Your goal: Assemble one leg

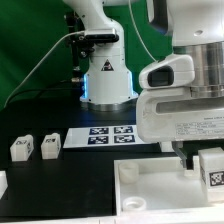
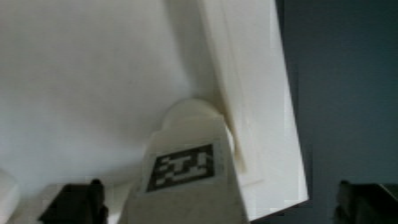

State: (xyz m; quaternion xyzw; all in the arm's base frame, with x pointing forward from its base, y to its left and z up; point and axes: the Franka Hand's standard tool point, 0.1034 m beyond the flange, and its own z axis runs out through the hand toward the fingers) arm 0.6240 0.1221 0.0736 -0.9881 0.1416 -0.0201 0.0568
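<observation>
Black table (image 1: 35,122), leg (image 2: 187,165) against white panel rim (image 2: 249,90)

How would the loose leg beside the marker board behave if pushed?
The leg looks a solid block, so probably stiff. Squat on a flat face, it would likely slide, not roll or tip. Small, so probably light.

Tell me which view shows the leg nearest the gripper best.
The wrist view. There the leg fills the middle of the picture, its tag facing the camera, standing against the white panel. The exterior view shows the same leg only small, at the exterior view's right edge, below the arm.
</observation>
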